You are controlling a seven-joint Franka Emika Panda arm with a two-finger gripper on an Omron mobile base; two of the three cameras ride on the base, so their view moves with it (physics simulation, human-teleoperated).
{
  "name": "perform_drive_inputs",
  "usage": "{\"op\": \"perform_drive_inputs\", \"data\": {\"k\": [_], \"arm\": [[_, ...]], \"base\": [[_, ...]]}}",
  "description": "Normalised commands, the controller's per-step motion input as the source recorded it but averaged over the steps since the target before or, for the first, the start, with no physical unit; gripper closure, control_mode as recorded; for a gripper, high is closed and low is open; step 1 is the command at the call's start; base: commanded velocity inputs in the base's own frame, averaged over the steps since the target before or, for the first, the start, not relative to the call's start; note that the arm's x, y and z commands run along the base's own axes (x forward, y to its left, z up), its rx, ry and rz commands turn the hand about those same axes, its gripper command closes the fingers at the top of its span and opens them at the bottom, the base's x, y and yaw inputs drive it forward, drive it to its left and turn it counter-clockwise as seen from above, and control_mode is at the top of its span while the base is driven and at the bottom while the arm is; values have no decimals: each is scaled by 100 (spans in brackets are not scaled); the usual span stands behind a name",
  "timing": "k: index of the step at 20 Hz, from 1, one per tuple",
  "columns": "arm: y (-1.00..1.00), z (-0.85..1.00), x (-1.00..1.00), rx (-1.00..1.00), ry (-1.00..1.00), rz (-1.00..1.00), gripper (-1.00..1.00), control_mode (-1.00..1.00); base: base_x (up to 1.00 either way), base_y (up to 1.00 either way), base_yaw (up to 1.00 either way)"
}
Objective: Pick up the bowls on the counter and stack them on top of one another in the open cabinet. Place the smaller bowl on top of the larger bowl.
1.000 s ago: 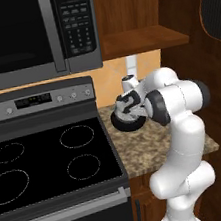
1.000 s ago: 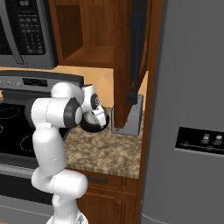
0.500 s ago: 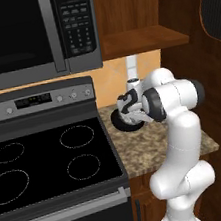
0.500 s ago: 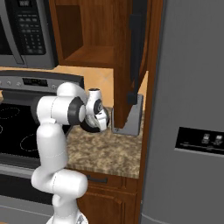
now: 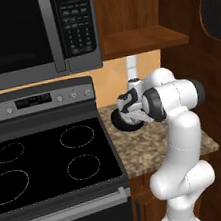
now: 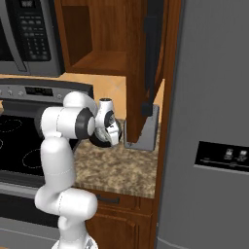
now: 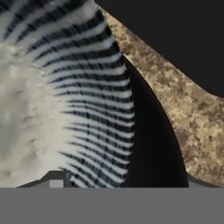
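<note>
Kitchen corner: granite bench (image 5: 160,142) wedged between a black stovetop (image 5: 45,163) and a tall fridge (image 6: 209,121), microwave (image 5: 24,35) above the stove, open cabinet (image 5: 139,39) above the bench with its wooden shelf bare.

Black bowl (image 5: 126,121) sits on the bench near the back edge, toward the stove side. Claw (image 5: 126,104) is down at it, wrist turned sideways. Hand view looks at close range into a pale speckled interior with dark ribbed streaks, the small bowl (image 7: 48,100), with a glossy black rim (image 7: 151,144) curving just outside it; small bowl seems to lie against or inside the black one, cannot tell which. One dark fingertip (image 7: 54,177) shows at the bottom, touching or just over the pale interior. Whether the claw is spread or pinching a rim: cannot tell.

Handling, as judged: both bowls rigid, likely ceramic, breakable if dropped or knocked on the shelf edge. Glossy walls look slippery. Best hold is a pinch across the rim, one finger inside and one outside, keeping the bowl level on the lift. Black bowl should go to the shelf first.
</note>
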Motion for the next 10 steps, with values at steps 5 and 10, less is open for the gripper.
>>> {"op": "perform_drive_inputs", "data": {"k": [5, 10], "arm": [[2, 15, -51, 1, -4, -4, 100, -100], [0, 79, -65, 3, -13, -11, 100, -100]], "base": [[0, 0, 0], [0, 0, 0]]}}
